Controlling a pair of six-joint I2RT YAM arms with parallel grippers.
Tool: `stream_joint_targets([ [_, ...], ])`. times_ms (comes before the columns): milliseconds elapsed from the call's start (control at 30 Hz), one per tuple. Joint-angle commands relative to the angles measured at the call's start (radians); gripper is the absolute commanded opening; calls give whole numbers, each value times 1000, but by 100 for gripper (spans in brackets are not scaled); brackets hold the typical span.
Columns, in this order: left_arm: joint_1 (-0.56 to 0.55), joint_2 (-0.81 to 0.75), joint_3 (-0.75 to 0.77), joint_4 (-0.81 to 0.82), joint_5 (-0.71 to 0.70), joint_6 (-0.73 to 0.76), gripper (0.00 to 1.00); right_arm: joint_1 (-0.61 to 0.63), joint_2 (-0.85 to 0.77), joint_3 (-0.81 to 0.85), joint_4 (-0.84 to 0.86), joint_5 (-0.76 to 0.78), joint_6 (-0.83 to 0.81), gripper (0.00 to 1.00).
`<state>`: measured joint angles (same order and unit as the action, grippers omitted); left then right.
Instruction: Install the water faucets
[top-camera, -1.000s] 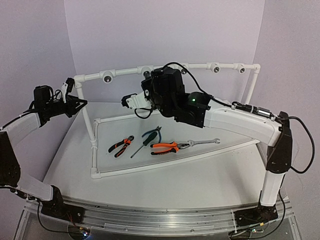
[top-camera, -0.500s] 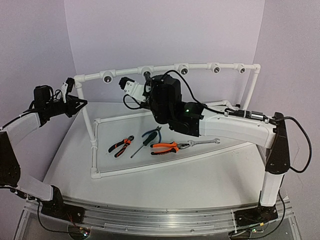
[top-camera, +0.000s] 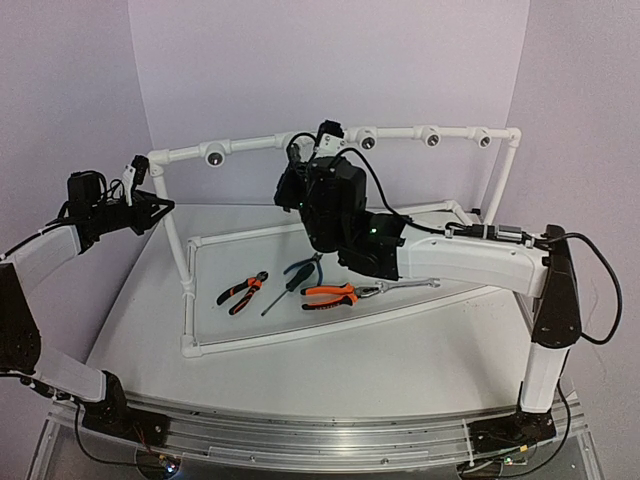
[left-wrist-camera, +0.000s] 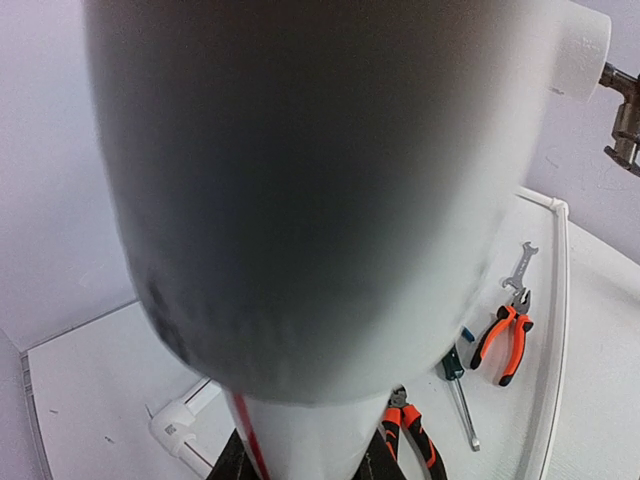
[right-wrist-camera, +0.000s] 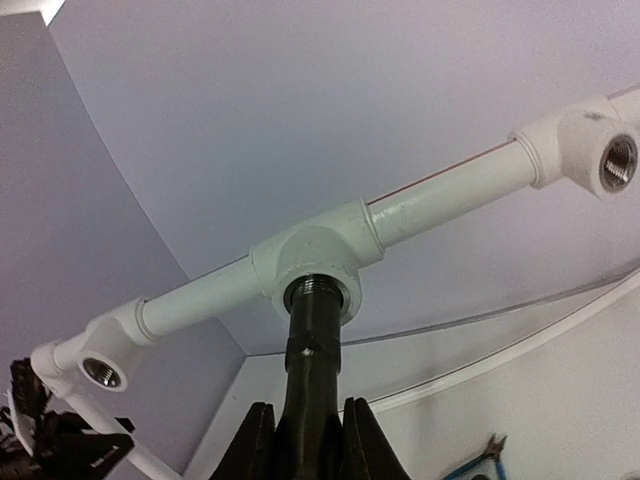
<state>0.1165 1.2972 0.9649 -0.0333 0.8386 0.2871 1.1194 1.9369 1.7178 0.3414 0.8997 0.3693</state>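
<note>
The black water faucet (right-wrist-camera: 316, 350) stands straight up from my right gripper (right-wrist-camera: 307, 406), which is shut on its body. Its threaded end sits in the socket of a white tee (right-wrist-camera: 315, 252) on the top rail. Seen from above, the right gripper (top-camera: 300, 162) is just under that tee (top-camera: 293, 141), and the wrist hides the faucet. My left gripper (top-camera: 153, 208) is shut on the left upright of the white pipe frame (top-camera: 176, 238). In the left wrist view the pipe (left-wrist-camera: 300, 200) fills the picture, with the left gripper (left-wrist-camera: 305, 458) astride its lower part.
Inside the frame on the table lie small orange-and-black pliers (top-camera: 242, 292), a green screwdriver (top-camera: 291, 281), larger orange pliers (top-camera: 331, 294) and a wrench (top-camera: 406, 286). More tees with open sockets (top-camera: 213, 153) (top-camera: 430, 135) sit along the top rail.
My right gripper has stayed at the tee, and its wrist has turned. The left arm has not moved.
</note>
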Motion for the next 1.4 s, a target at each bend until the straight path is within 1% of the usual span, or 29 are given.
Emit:
stream_joint_targets([
  [0, -29, 8, 26, -79, -8, 15, 0, 12, 19, -21, 14, -64, 580, 0],
  [67, -29, 8, 25, -74, -6, 12, 0, 11, 18, -37, 18, -74, 740, 0],
  [200, -30, 8, 20, -69, -5, 9, 0, 11, 17, -69, 71, -105, 956, 0],
  [433, -31, 5, 11, -64, -3, 7, 0, 13, 1, -132, 181, -129, 1153, 0],
  [567, -31, 2, 7, -61, -1, 5, 0, 13, -7, -166, 211, -128, 1209, 1],
  [600, -31, 2, 7, -60, -2, 5, 0, 14, -9, -172, 215, -132, 1210, 6],
  [633, -31, 3, 7, -60, -3, 6, 0, 14, -13, -177, 226, -137, 1207, 19],
  [767, -32, 3, 5, -63, -6, 11, 0, 13, -38, -211, 316, -159, 1134, 63],
  [800, -32, 3, 4, -63, -7, 12, 0, 13, -49, -223, 349, -168, 1101, 81],
  [833, -32, 3, 4, -64, -8, 12, 0, 13, -64, -237, 382, -178, 1068, 91],
  [867, -31, 2, 3, -65, -9, 12, 0, 14, -79, -252, 414, -189, 1034, 98],
  [933, -31, 3, 1, -66, -9, 12, 0, 16, -120, -285, 457, -205, 965, 98],
  [1067, -32, 4, 3, -68, -12, 12, 0, 25, -204, -357, 476, -258, 858, 98],
  [1200, -32, 4, 3, -68, -15, 12, 0, 37, -317, -489, 470, -289, 717, 98],
  [1267, -32, 5, 2, -67, -14, 14, 0, 49, -403, -574, 420, -241, 606, 98],
  [1333, -32, 4, 0, -66, -12, 14, 0, 63, -467, -604, 323, -196, 449, 98],
  [1367, -32, 3, 0, -65, -11, 14, 0, 66, -494, -585, 246, -187, 318, 98],
])
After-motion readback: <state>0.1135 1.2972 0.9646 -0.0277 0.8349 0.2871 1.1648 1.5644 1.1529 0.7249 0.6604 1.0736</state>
